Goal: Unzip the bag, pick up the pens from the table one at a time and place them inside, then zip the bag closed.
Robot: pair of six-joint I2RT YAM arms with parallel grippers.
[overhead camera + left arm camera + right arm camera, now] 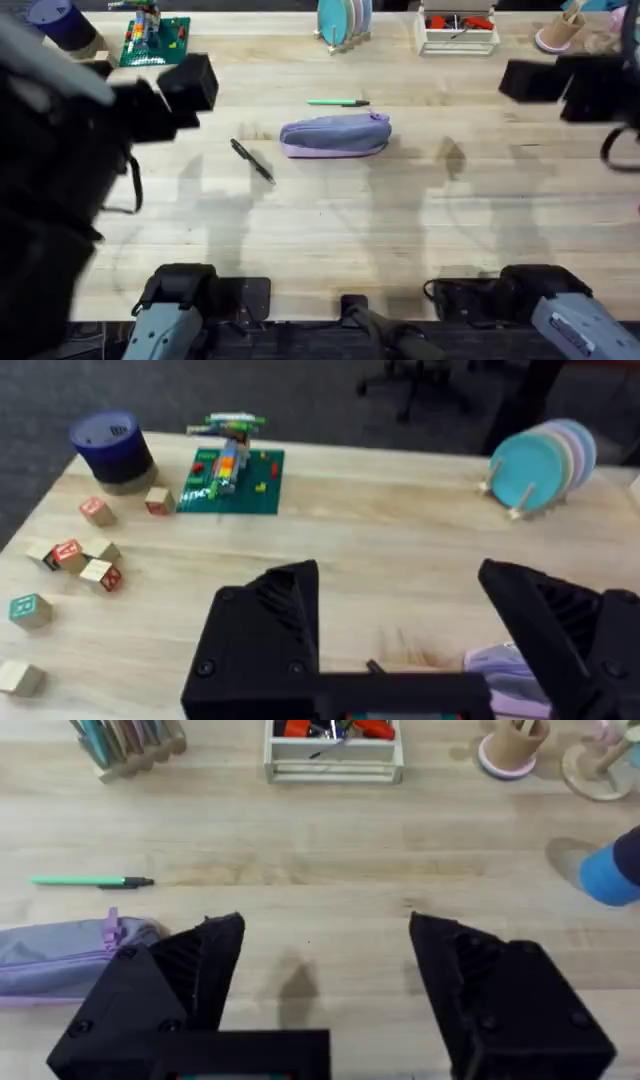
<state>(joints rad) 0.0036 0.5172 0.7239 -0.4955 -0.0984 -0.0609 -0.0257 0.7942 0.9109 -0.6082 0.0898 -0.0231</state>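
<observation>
Your bag (pixel 335 135) lies mid-table (pixel 400 230), zipped shut, with the green pen (pixel 338 102) just beyond it and the black pen (pixel 252 160) near its left end. Your left gripper (pixel 400 625) and right gripper (pixel 325 975) both stand wide open, holding nothing (each hovers well apart from the bag, which lies outside the jaws).

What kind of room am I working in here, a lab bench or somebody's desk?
Likely a lab or office test bench, not a personal desk: the plank table carries assorted practice props, such as lettered wooden blocks, a brick model on a green baseplate and a rack of plates, over grey carpet.
</observation>
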